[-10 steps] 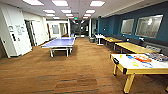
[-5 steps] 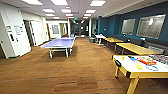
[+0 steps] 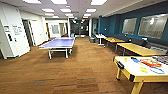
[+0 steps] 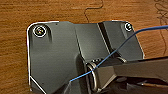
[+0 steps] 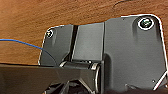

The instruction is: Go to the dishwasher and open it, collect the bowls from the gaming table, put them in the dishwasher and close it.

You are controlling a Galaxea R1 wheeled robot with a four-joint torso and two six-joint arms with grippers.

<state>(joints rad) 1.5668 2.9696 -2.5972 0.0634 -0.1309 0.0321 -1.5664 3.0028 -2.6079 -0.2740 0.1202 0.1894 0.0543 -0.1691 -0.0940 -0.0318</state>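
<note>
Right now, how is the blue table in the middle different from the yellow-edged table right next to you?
The blue table has a blue top with nothing visible on it; the yellow-edged table has a white top carrying colourful items. The blue table stands farther off, mid-room on the left; the yellow-edged table is close, at the right. The blue table's legs are white, the other's yellow. Both stand on the wooden floor.

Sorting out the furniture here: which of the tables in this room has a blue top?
The table-tennis table, standing alone mid-floor on the left. The tables along the right wall are yellow-orange wood, and the nearest one is white-topped with a yellow edge.
</note>
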